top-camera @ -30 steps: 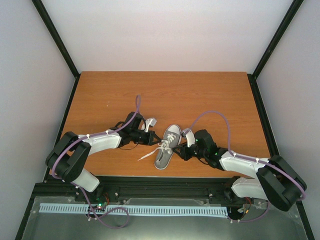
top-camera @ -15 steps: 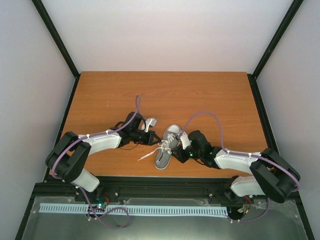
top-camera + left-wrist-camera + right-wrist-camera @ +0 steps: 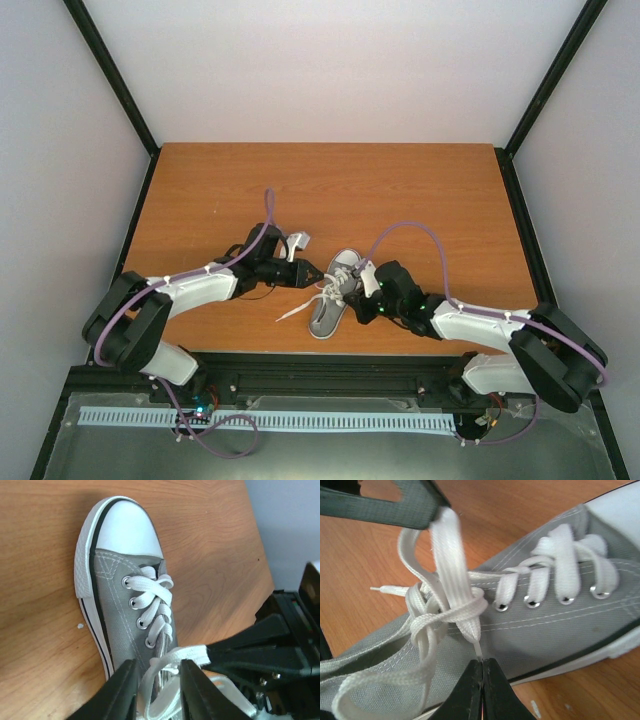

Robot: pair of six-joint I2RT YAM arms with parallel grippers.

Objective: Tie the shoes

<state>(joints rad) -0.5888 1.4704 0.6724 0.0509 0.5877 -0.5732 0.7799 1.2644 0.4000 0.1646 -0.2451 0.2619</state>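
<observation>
The grey shoe [image 3: 335, 295] with a white toe cap [image 3: 125, 530] lies on the wooden table [image 3: 330, 190], toe pointing away. Its white laces [image 3: 447, 610] are crossed in a loose knot over the tongue. My right gripper [image 3: 481, 662] is shut on the thin tip of one lace beside the shoe's side [image 3: 560, 625]. My left gripper [image 3: 159, 667] hovers over the knot with its jaws a little apart. A loop of lace [image 3: 170, 662] runs loosely between its fingers. From above, the left gripper [image 3: 308, 272] and the right gripper [image 3: 358, 287] flank the shoe.
A loose lace end [image 3: 290, 312] trails on the table left of the heel. The two arms nearly meet over the shoe; the right gripper's black fingers [image 3: 260, 650] sit close to my left jaws. Black frame rails [image 3: 300, 365] run along the near edge.
The right gripper closed on the lace tip. The left gripper rose slightly and its jaws parted a little.
</observation>
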